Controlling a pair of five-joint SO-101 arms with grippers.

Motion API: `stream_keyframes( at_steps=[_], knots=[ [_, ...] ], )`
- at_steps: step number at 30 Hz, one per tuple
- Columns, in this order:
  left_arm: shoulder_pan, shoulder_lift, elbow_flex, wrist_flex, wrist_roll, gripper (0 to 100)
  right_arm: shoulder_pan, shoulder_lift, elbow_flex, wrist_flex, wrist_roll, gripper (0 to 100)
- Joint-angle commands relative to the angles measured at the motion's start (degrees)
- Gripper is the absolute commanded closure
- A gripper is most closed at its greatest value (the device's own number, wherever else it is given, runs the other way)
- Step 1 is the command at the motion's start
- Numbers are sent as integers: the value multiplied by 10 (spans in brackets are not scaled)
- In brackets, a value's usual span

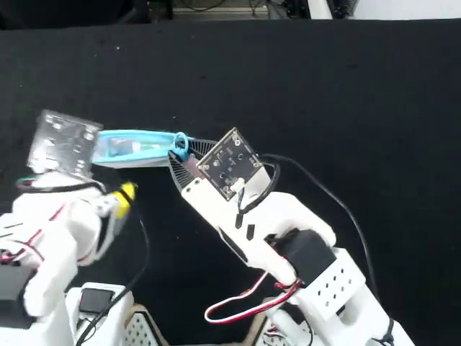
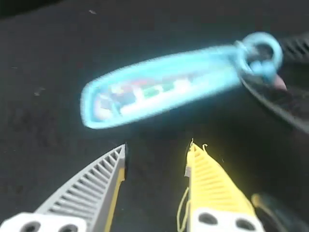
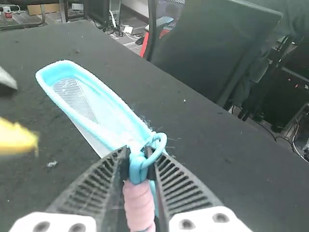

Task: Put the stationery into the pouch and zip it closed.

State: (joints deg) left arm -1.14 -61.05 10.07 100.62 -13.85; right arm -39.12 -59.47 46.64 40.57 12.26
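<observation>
Table [image 1: 324, 94]: black surface; its far edge runs along the top of the high view, and its near edge is hidden under the arms.
Room: a wide stretch of black lies between the pouch and the far edge, and more off toward the right arm's side.
Pouch [image 1: 133, 148] [image 2: 159, 89] [image 3: 91, 104]: light blue, held up level and long between the two arms, well away from the far edge. Coloured shapes show through its clear face, too blurred to name.
Zip pull [image 1: 181, 142] [image 2: 263, 50] [image 3: 157, 142]: blue ring at the pouch end nearest the right arm.
Right arm: reaches in from the near right, slanting toward the pouch end.
Right gripper [image 1: 176, 155] [image 3: 137, 154]: black ribbed jaws pinched narrow on the zip pull, the ring standing just past the tips. A pink piece [image 3: 140, 203] sits between the jaws behind it; unclear what it is.
Left arm: at the near left, wrist above the pouch's other end.
Left gripper [image 2: 157, 147]: one grey and one yellow jaw, spread apart, holding nothing, tips just short of the pouch's long side.
Behind: dark chair [image 3: 217, 43] past the table edge.
</observation>
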Motion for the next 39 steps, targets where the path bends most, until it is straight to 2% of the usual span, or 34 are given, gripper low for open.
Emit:
stream_keyframes(
  at_steps=[1,4,9,12,17,19,25,33,39],
  knots=[
    [28,-6,80,-47,-7,798,11,-7,-3,-13,0,988],
    [-11,-2,141,-121,-7,798,11,-9,-3,-11,0,988],
    [-94,-2,215,-290,-3,798,11,-9,-18,18,4,988],
    [-101,-2,253,-361,10,798,11,-9,-55,68,4,988],
    [-100,-2,284,-452,95,798,-4,-6,-80,102,7,988],
    [-100,-2,294,-480,120,798,-23,-5,-81,102,30,988],
    [-98,-8,323,-518,156,798,-70,-4,-87,101,91,988],
    [-36,-8,327,-520,163,798,-69,12,-162,103,94,988],
    [-39,-8,324,-522,162,798,-68,63,-182,102,95,988]
  ],
)
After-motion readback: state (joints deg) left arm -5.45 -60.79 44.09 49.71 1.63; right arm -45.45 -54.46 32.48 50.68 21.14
